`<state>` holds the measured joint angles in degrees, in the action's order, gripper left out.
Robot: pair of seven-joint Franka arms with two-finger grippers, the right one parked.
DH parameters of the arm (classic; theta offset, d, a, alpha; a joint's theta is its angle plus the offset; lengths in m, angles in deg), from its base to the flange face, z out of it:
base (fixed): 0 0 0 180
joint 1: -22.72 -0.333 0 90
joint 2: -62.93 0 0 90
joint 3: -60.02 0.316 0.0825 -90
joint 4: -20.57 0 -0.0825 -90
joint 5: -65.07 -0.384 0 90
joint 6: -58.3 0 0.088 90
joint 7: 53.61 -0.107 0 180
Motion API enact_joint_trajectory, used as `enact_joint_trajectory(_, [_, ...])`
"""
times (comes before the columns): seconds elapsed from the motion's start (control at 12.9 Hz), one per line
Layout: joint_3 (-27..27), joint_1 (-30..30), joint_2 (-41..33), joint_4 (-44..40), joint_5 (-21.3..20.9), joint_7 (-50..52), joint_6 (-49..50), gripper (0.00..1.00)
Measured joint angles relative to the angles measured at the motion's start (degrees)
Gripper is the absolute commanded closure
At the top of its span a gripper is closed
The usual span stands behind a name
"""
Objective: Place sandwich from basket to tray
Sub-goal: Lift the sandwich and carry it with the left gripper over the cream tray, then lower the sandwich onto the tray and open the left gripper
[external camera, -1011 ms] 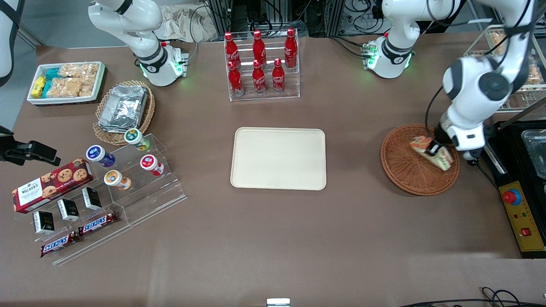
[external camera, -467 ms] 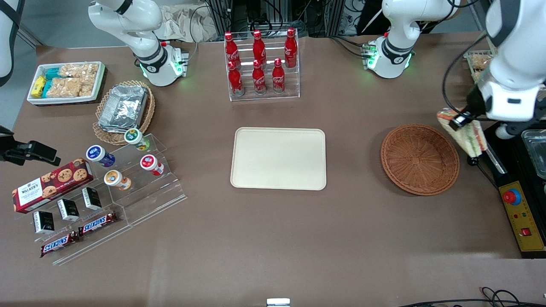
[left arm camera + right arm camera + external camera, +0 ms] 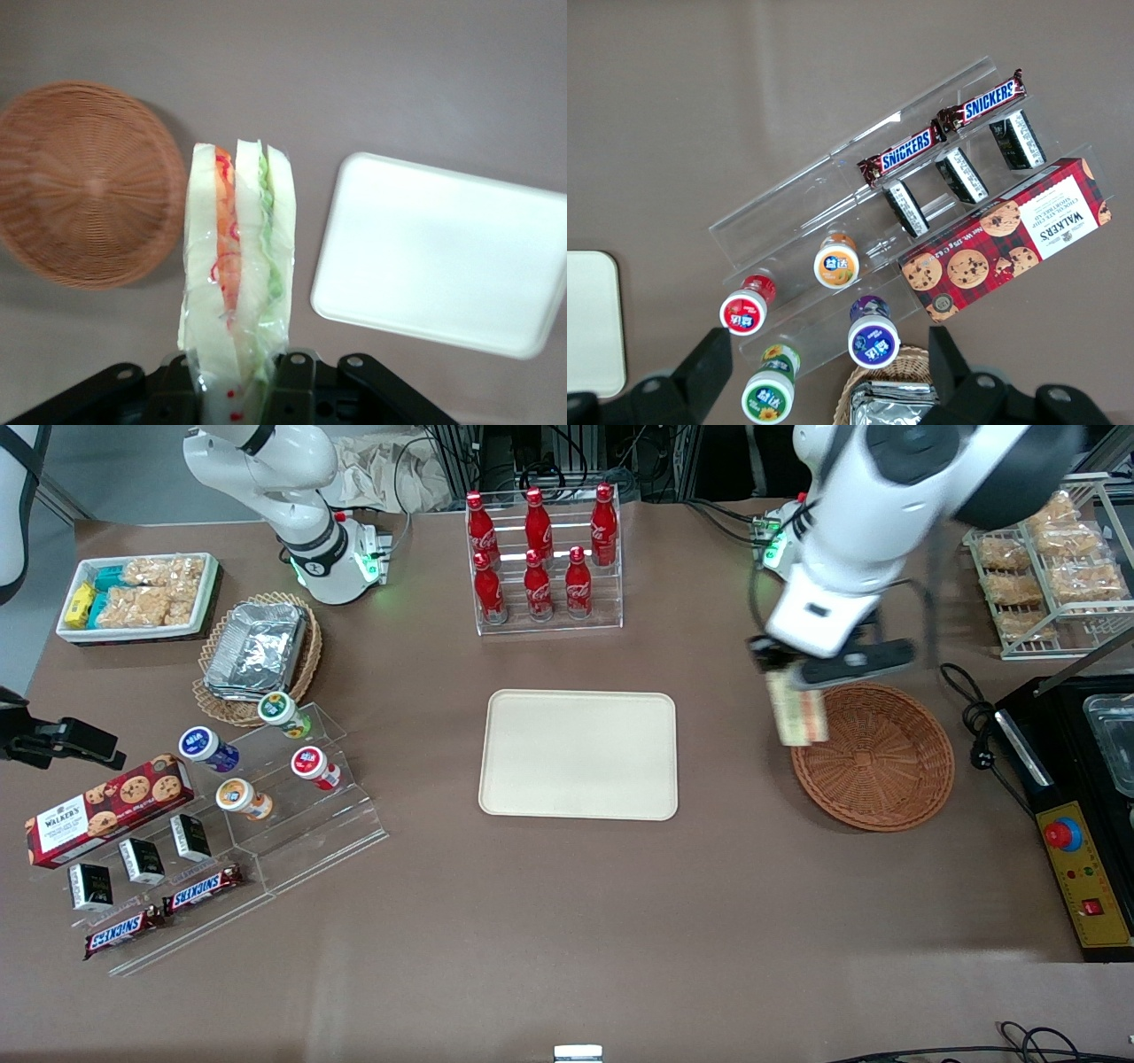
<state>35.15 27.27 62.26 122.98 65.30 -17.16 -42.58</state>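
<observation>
From the front, the left arm's gripper (image 3: 791,676) hangs above the table at the edge of the round reddish-brown wicker basket (image 3: 873,755), on the side nearest the flat cream plastic tray (image 3: 578,754). It is clamped on the triangular white-bread sandwich (image 3: 798,709), which dangles below the fingers, clear of the weave. The basket itself holds nothing, so the pick looks done and the carry to the tray is the step in hand. The tray lies bare, near the basket toward the parked arm's end, with open brown table between them.

The left wrist camera looks straight down the load: the sandwich (image 3: 235,266), in clear wrap, shows its orange-red and green layers edge-on, pinched at its lower end between the black fingers (image 3: 292,376). Holding it by one end lets it hang long (I would guess it may swing). The basket (image 3: 87,181) and the tray (image 3: 443,252) flank it below.

The right wrist view shows mostly the clear snack rack, with only a corner of the tray (image 3: 594,323) at the left edge.
</observation>
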Motion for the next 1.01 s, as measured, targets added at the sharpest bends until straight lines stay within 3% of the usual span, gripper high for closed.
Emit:
enact_joint_trajectory(0.23, [-4.47, 0.69, 4.79, 7.33, 0.54, -0.29, -15.14, 1.00])
enact_joint_trajectory(0.47, [-5.48, 3.58, 10.62, 15.71, -0.16, -0.35, -30.34, 1.00])
enact_joint_trajectory(1.01, [-5.45, 5.25, 26.02, 16.67, -14.29, 3.32, -40.72, 1.00])
